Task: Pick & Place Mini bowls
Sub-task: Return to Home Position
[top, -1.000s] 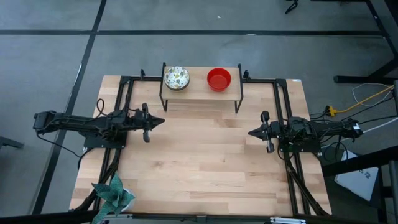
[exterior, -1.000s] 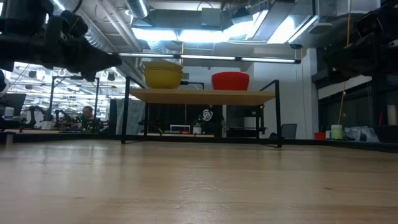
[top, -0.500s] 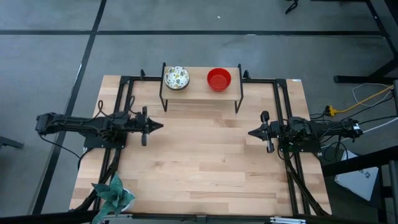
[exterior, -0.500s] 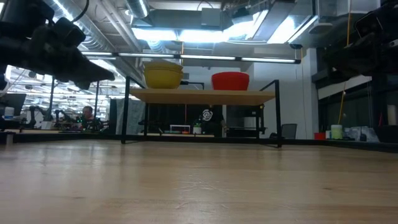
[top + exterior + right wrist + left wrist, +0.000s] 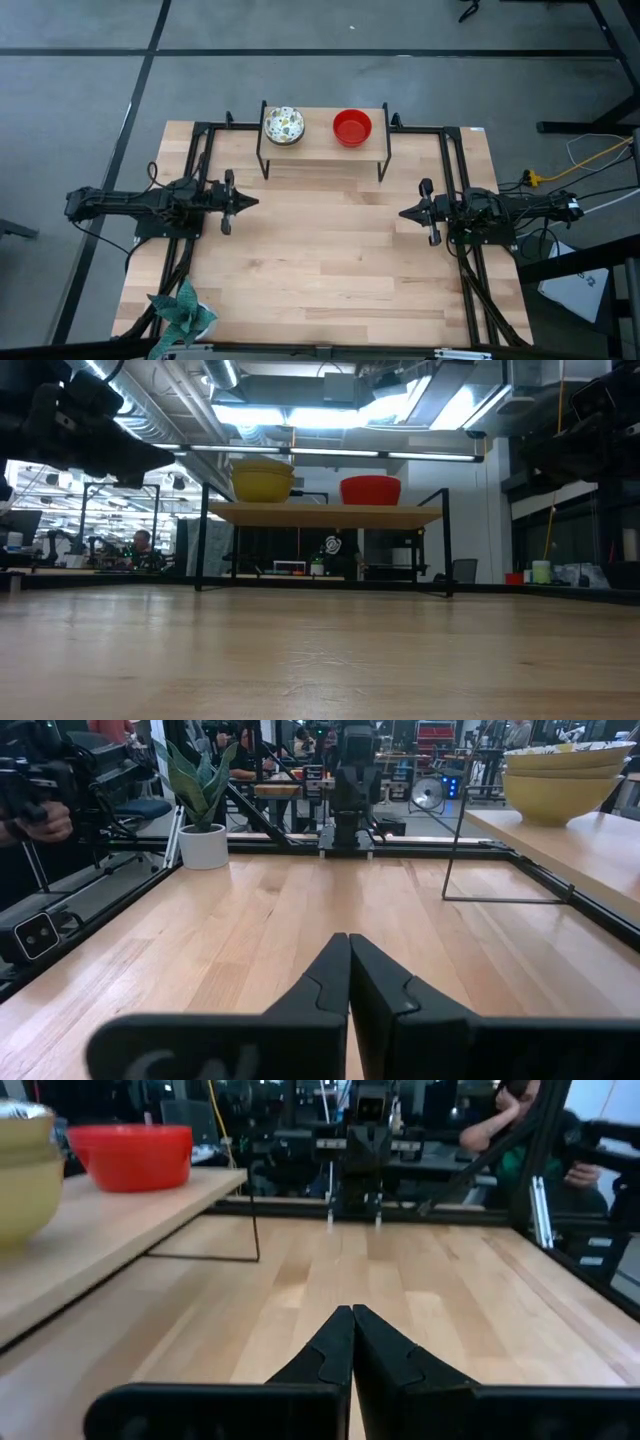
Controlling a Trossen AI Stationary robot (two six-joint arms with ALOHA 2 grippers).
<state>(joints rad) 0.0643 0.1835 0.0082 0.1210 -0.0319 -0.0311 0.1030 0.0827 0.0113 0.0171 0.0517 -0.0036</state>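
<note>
Surface: pale wood table (image 5: pixel 330 260), plank-grained, bare across the middle.
Shelf (image 5: pixel 318 143): wooden top on thin black legs, centred at the table's far edge.
White patterned bowls (image 5: pixel 284 124): stacked on the shelf's left half.
Red bowls (image 5: pixel 352 127): stacked on the shelf's right half – apart from the white ones.
Left gripper (image 5: pixel 252 201): above the table's left side, pointing right, fingers pressed together, holding nothing.
Right gripper (image 5: pixel 404 213): above the right side, pointing left, fingers likewise closed and empty.
Near-left corner: teal leafy object (image 5: pixel 183 310).
Room: grey floor (image 5: pixel 80 80) with dark lines around the table – beyond the far edge, bright ceiling lights (image 5: pixel 270 415) and a person (image 5: pixel 140 543) far off on the left.
</note>
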